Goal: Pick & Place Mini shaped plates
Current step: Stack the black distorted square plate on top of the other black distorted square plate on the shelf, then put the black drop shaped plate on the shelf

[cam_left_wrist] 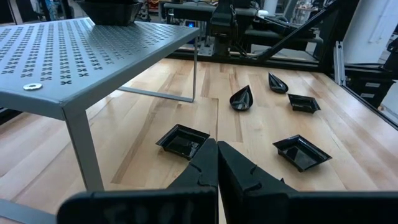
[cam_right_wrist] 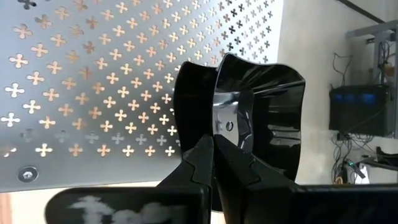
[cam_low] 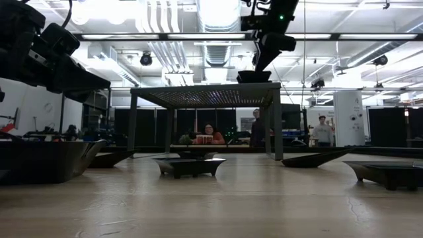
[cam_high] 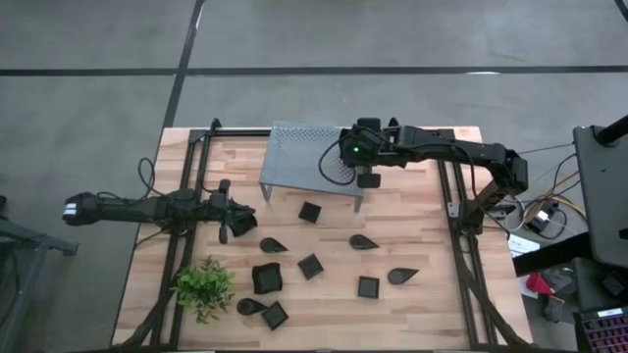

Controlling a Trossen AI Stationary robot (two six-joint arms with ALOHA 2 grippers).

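Above the far right corner of the grey perforated rack (cam_high: 306,155), the right gripper (cam_high: 367,176) is pressed together on the rim of 1 black plate (cam_right_wrist: 258,118). Its fingers (cam_right_wrist: 205,152) pinch the plate wall, with the dish body extending past the fingertips over the rack's perforated top. From table height, this plate (cam_low: 254,76) sits level with the rack top at that corner, directly under the gripper; whether it touches the surface cannot be told.

Left gripper (cam_high: 235,222) hangs over the table's left side, beside the rack's left leg, with its fingers (cam_left_wrist: 208,167) pressed together and holding nothing. A teardrop plate (cam_high: 273,245) lies just beside it.

Remaining plates lie on the wooden table (cam_high: 432,294), all apart from the right gripper:
- 1 square plate (cam_high: 310,211) just in front of the rack.
- 1 teardrop plate (cam_high: 362,241) right of centre.
- 1 square plate (cam_high: 310,266) at centre.
- 1 larger plate (cam_high: 267,278) left of centre.
- 1 square plate (cam_high: 368,287) and 1 teardrop plate (cam_high: 401,277) toward the right.
- 1 teardrop plate (cam_high: 251,307) and 1 square plate (cam_high: 275,315) near the front edge, beside the green plant (cam_high: 204,288).
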